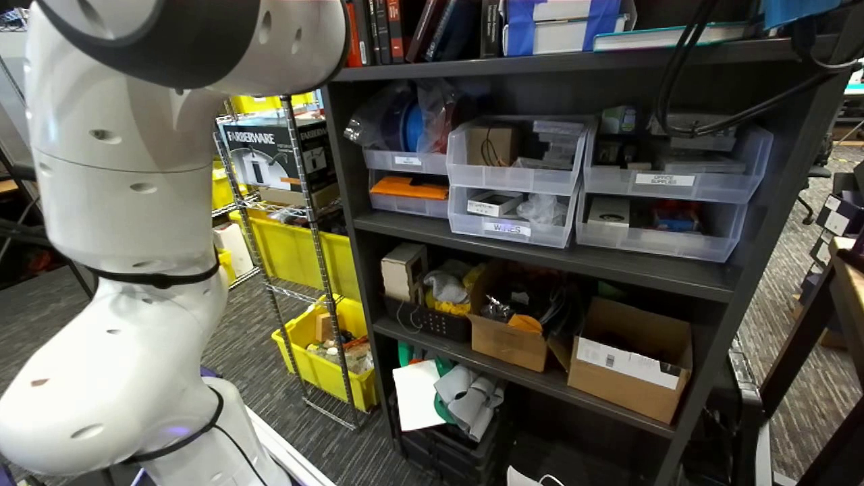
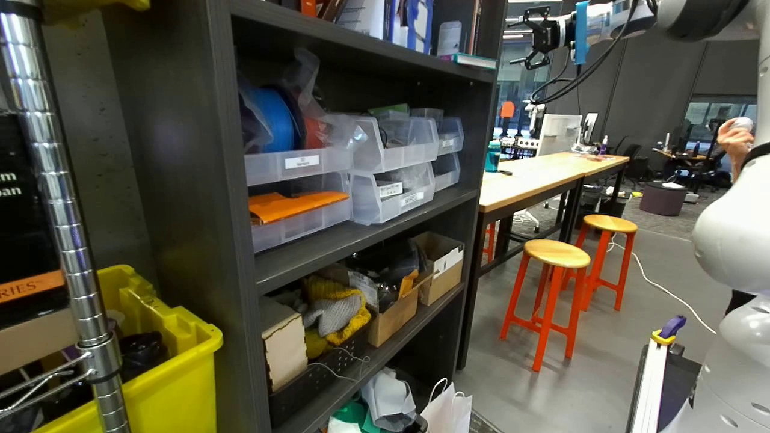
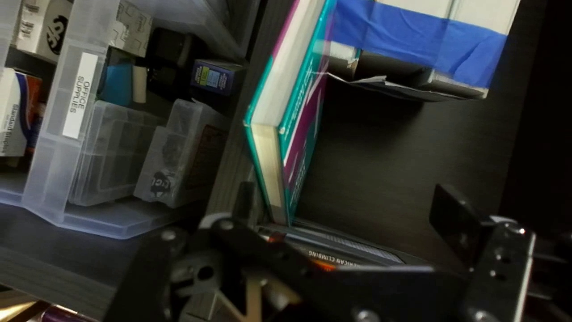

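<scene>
My gripper (image 2: 518,43) stands open beside the upper end of the dark shelf unit, its fingers pointing toward the shelf. Nothing is between the fingers. In the wrist view, the gripper (image 3: 348,208) faces the book shelf with its jaws wide apart. A teal and purple book (image 3: 286,129) lies ahead, nearest to the left finger; I cannot tell whether they touch. Beyond it are white volumes bound with blue tape (image 3: 415,40). Dark book spines (image 3: 339,252) show behind the gripper's linkage. In an exterior view, the teal book (image 1: 668,37) lies flat on the top visible shelf.
Clear plastic bins, including an office supplies bin (image 1: 665,179), fill the shelf below. Cardboard boxes (image 1: 628,364) stand lower down. Black cables (image 1: 682,81) hang from the arm before the shelf. A wooden table (image 2: 541,171) and orange stools (image 2: 556,252) stand beyond; a person's hand (image 2: 735,138) shows.
</scene>
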Robot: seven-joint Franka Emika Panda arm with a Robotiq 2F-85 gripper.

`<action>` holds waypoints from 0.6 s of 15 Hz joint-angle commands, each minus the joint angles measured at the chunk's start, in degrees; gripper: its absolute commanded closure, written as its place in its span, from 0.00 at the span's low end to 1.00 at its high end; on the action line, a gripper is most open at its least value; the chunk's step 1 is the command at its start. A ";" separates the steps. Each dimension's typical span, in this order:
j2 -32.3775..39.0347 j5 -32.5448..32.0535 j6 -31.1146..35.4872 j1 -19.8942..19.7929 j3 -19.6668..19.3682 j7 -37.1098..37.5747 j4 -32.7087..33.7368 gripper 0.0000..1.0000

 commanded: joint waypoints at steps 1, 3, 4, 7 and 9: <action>0.48 0.37 -0.32 -0.35 0.28 0.09 0.97 0.00; 1.31 0.75 -0.89 -0.75 0.35 0.77 1.43 0.00; 1.98 1.01 -1.17 -1.00 0.43 0.99 1.95 0.00; 3.64 2.00 -1.83 -1.59 0.70 1.31 3.56 0.00; 4.43 2.51 -2.41 -1.84 0.93 1.65 4.68 0.00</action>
